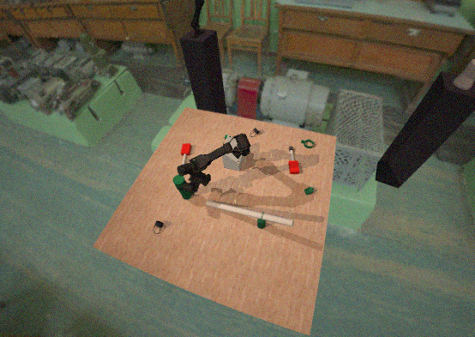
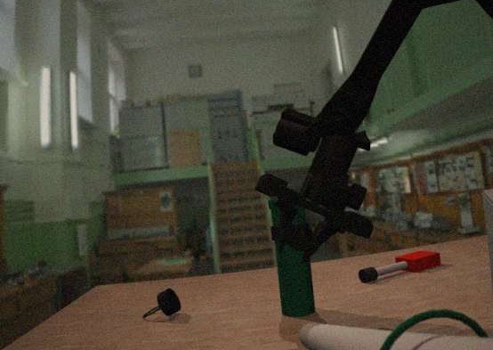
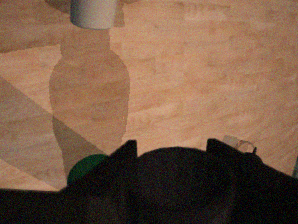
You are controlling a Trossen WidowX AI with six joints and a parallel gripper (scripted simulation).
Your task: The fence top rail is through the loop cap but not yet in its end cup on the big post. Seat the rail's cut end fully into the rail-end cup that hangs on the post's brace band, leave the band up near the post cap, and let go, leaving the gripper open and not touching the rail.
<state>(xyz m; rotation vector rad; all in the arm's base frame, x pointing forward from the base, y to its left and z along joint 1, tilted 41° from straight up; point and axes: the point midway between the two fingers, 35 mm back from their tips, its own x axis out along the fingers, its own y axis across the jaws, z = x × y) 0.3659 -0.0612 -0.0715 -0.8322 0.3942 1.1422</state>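
The big green post [image 1: 186,193] [image 2: 296,287] stands upright, its cap [image 1: 178,178] on top. My gripper [image 2: 291,242] [image 3: 171,147] is beside the post's upper part, shut on the dark round rail-end cup [image 3: 175,172]. The cup is up near the post cap; the fingers hide most of it and the brace band in the exterior view. The pale rail [image 1: 240,210] [image 2: 343,337] [image 3: 94,13] runs through the green loop cap [image 1: 261,223], whose loop [image 2: 438,313] arches over it. The rail's post-side end is free, lower than the cup and apart from it and from my gripper.
A grey block [image 1: 232,162] stands near the arm. Two red-ended tools [image 1: 185,148] [image 1: 293,167] lie on the table. Small black looped parts [image 1: 159,225] [image 1: 255,131], a green ring [image 1: 308,147] and a small green piece [image 1: 309,190] lie farther out.
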